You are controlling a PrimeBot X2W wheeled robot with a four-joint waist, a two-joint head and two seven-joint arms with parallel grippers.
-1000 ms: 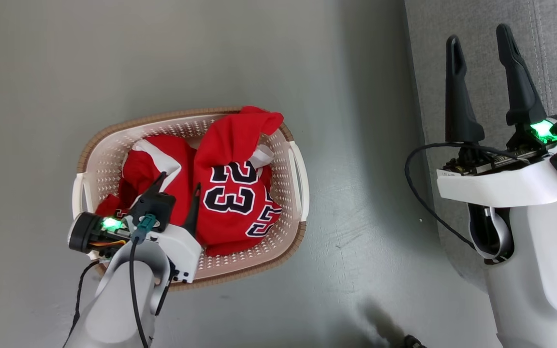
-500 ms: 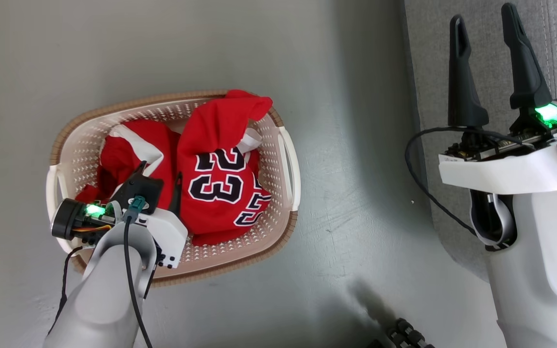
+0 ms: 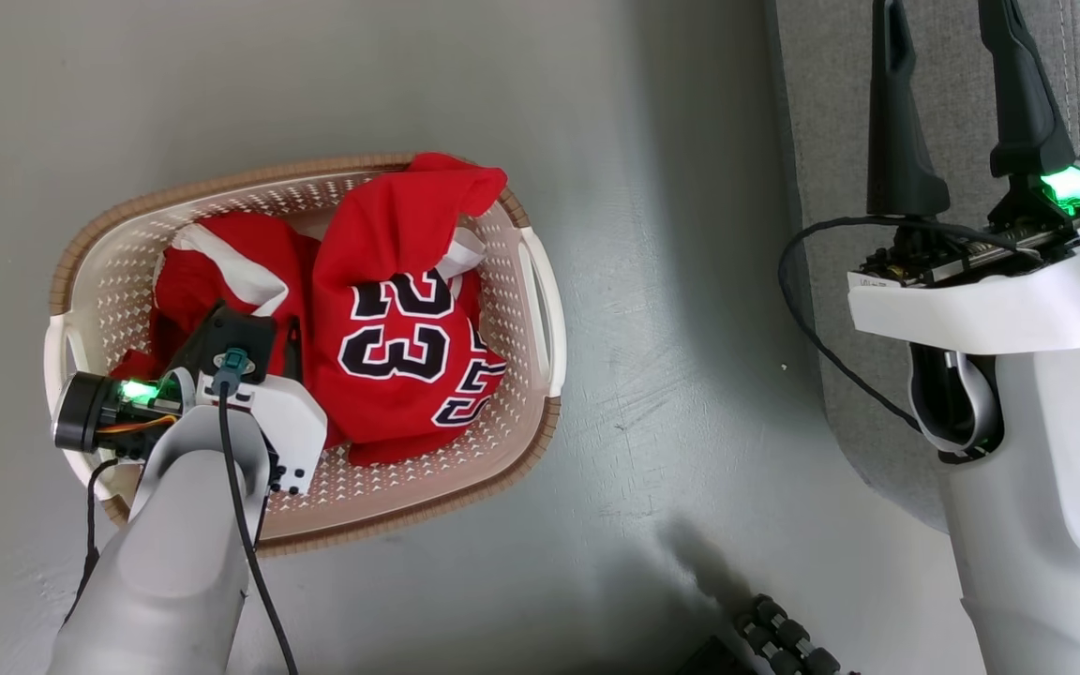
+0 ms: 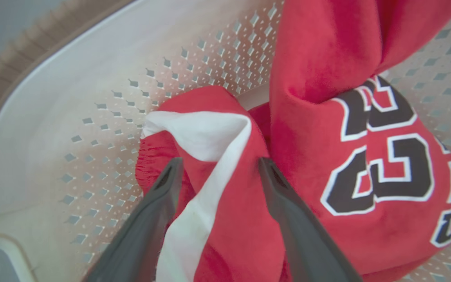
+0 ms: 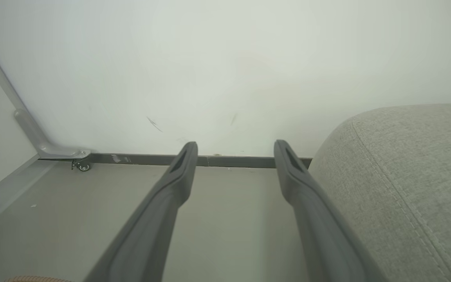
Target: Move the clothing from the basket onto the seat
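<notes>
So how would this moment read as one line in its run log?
phase: pre-grasp | left gripper: open, astride clothing in basket | right gripper: open, empty, near seat

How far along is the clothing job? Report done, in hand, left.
Done: nothing yet; the clothing lies in the basket, not on the seat. In hand: the open left gripper straddles a red-and-white fold, not yet closed. Left: grasp, lift and carry each garment to the seat; the right gripper hangs open by it.
</notes>
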